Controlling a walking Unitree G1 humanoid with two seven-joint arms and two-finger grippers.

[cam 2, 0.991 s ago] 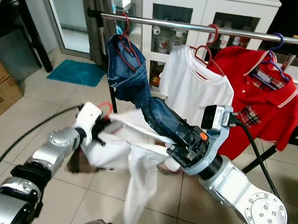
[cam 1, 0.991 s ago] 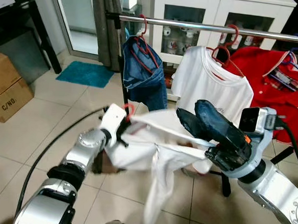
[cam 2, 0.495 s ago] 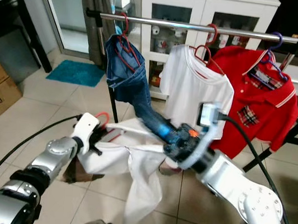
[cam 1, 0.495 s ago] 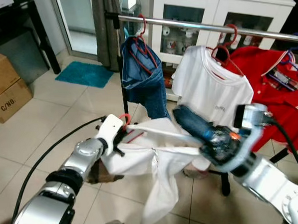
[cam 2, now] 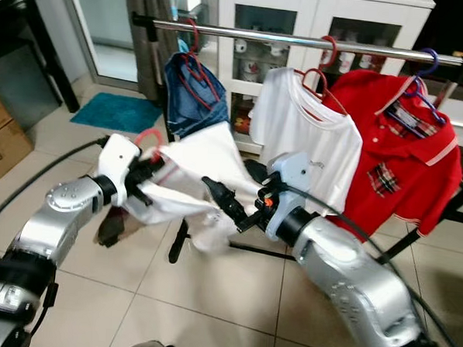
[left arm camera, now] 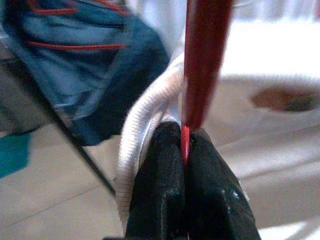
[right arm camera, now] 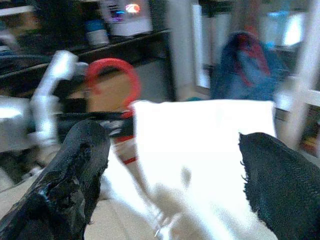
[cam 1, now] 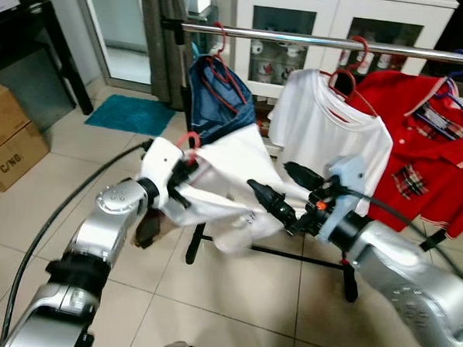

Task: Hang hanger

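Rail (cam 1: 316, 41) of steel is running across the top of the left eye view, carrying jeans (cam 1: 220, 103), a white T-shirt (cam 1: 330, 140) and a red polo (cam 1: 430, 153) on their own hangers. Below it the left gripper (cam 1: 187, 165) is holding up a red hanger (cam 1: 188, 139) draped with a white garment (cam 1: 231, 189) — in front of the jeans, under the rail. The right gripper (cam 1: 281, 195) is reaching at the cloth's far edge, fingers parted.

In the right eye view the same scene is showing, the hanger hook curling just above the left wrist.

In the left wrist view the black fingers (left arm camera: 160, 195) are pinching the red hanger neck, clenched tight.

In the right wrist view two spread fingertips (right arm camera: 75, 170) are framing the white cloth — released.
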